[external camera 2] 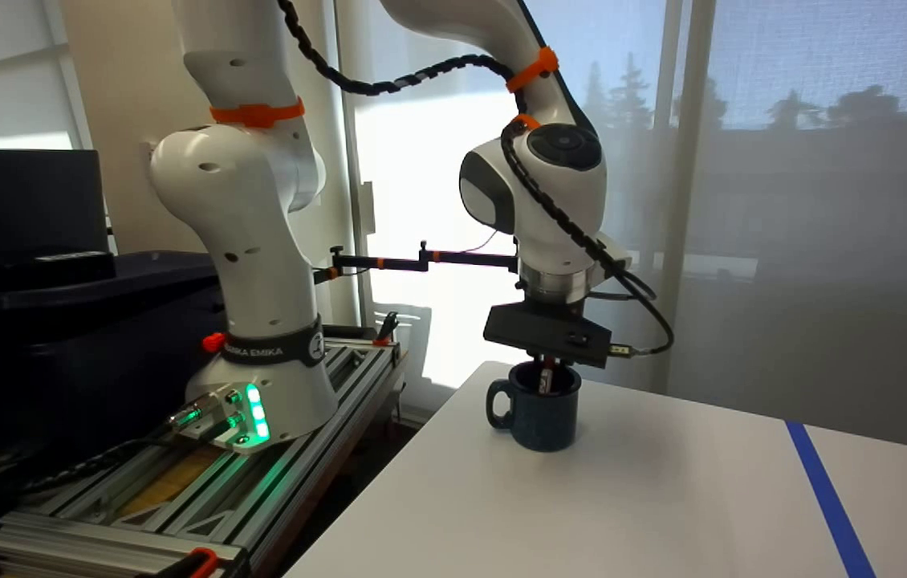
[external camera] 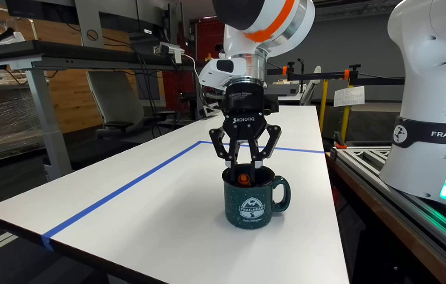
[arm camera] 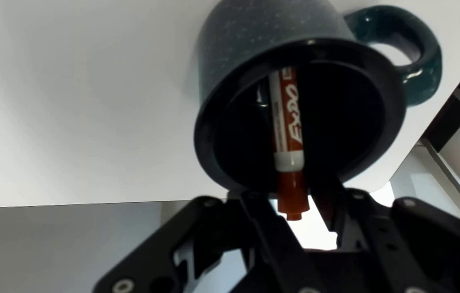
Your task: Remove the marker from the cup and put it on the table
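A dark green speckled cup (external camera: 246, 219) stands upright on the white table (external camera: 156, 225); it also shows in an exterior view (external camera 2: 546, 421) and in the wrist view (arm camera: 274, 24). An Expo marker (arm camera: 288, 118) with an orange-brown label, white band and orange-brown cap stands in it, cap end up. The cap shows in an exterior view (external camera: 244, 180). My gripper (external camera: 242, 176) points down with its fingertips inside the cup's mouth, one on each side of the marker. The wrist view shows gaps between cap and fingers, so the gripper (arm camera: 289, 187) is partly open. The marker's lower end is hidden inside the cup.
The cup's handle (external camera: 284, 193) faces the robot base (external camera: 428, 165). Blue tape (external camera: 128, 185) runs along the table, also in an exterior view (external camera 2: 831, 498). The table's edge lies near the cup on the base side. A metal frame (external camera 2: 261, 490) carries the base.
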Tool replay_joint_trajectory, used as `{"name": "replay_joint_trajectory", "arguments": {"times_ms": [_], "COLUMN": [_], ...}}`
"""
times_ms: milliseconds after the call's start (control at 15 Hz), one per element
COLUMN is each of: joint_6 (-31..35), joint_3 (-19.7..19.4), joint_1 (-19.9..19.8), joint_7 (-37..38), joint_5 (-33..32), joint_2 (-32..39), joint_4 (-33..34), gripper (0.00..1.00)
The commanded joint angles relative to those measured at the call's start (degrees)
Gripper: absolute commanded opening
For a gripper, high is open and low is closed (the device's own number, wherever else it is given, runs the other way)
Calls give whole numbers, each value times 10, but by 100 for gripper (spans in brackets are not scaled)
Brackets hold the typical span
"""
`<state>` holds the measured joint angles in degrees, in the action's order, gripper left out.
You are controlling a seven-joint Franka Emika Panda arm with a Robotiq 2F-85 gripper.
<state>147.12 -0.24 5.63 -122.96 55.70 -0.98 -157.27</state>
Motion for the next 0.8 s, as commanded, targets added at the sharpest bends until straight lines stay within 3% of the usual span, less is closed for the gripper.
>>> {"name": "replay_joint_trajectory", "arguments": {"times_ms": [0, 67, 133, 267, 733], "joint_6": [17, 18, 19, 14, -15], "joint_3": [4, 4, 3, 3, 10], "joint_1": [1, 1, 1, 1, -17], "joint_7": [-39, -45, -52, -58, 9], "joint_5": [41, 48, 54, 63, 9], "joint_2": [15, 16, 18, 12, -43], "joint_4": [0, 0, 0, 0, -5], "gripper": [24, 17, 0, 5, 5]}}
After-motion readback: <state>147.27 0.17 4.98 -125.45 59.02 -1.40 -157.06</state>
